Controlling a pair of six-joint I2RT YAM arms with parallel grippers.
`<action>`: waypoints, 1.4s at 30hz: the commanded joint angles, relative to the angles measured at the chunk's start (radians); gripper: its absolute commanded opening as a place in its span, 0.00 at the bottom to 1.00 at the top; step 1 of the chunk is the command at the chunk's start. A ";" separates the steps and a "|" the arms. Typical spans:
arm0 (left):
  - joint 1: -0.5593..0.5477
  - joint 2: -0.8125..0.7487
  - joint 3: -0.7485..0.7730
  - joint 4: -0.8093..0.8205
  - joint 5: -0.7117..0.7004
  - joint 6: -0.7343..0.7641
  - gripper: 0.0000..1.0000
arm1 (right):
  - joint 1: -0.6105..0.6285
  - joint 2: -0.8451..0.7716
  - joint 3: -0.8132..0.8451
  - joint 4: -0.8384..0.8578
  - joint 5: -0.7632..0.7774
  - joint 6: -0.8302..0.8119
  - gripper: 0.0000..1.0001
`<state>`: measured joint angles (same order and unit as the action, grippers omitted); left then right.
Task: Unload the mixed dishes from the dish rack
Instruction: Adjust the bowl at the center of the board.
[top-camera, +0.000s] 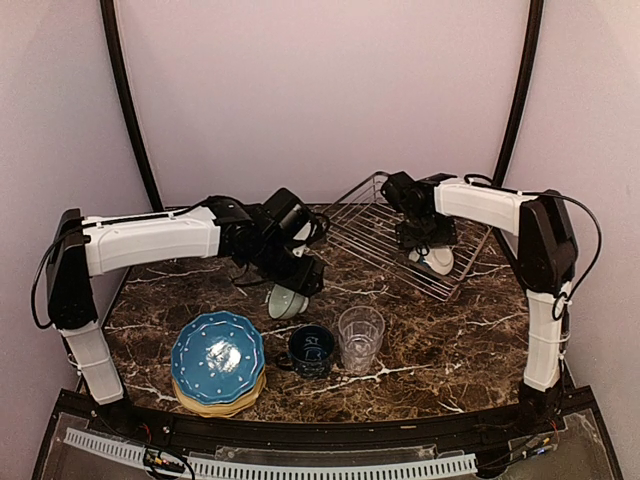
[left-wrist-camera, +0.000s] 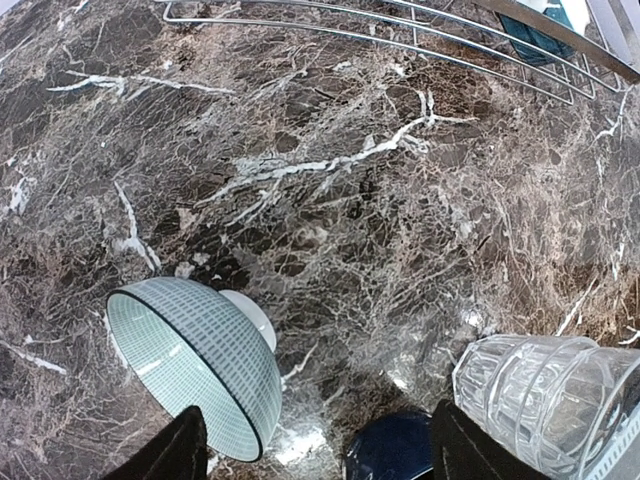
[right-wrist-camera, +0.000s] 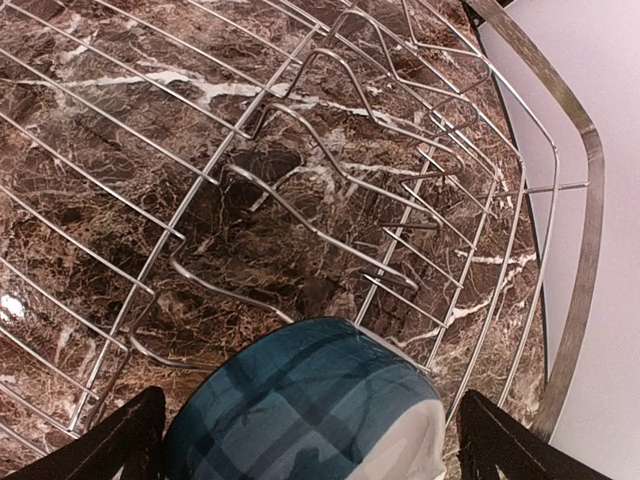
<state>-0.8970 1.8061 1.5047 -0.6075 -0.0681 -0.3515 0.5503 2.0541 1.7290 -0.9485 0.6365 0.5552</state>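
Dark veined marble is spreading across the tabletop (top-camera: 455, 345), with plain pale walls closing it in. At the lower left of the overhead frame a stack of scalloped plates (top-camera: 218, 360), a blue dotted one on top, is sitting outside the rack. Just right of it the navy mug (top-camera: 312, 350) and a clear tumbler (top-camera: 360, 338) are standing upright side by side.

Above them, at centre frame, the left gripper (top-camera: 298, 272) is hanging with its fingers apart and gripping nothing. A pale bowl (left-wrist-camera: 195, 365) is lying tipped on its side on the marble just under it.

In the upper right the dish rack (top-camera: 370, 215) is sitting with the right gripper (top-camera: 428, 243) reaching into it. Its jaws are spread wide and straddling a teal-patterned bowl (right-wrist-camera: 300, 400). I cannot tell whether the pads are touching it.

This is probably the last pickup, as no other dish is showing in the rack. The next move calls for closing squarely on that bowl, lifting it clear of the wires, and carrying it to bare marble away from the tipped bowl.
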 joint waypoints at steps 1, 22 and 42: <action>-0.006 -0.020 -0.038 0.037 -0.010 -0.020 0.80 | 0.007 -0.019 -0.060 -0.033 -0.036 -0.018 0.99; 0.019 0.185 0.030 0.036 -0.069 -0.040 0.50 | 0.000 -0.157 -0.193 0.043 -0.045 -0.037 0.99; -0.040 0.209 0.148 -0.024 0.021 -0.017 0.79 | -0.026 -0.292 -0.315 0.021 -0.017 0.002 0.99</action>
<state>-0.9302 2.0586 1.6302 -0.5858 -0.0750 -0.3771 0.5385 1.8114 1.4422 -0.8562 0.5804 0.5411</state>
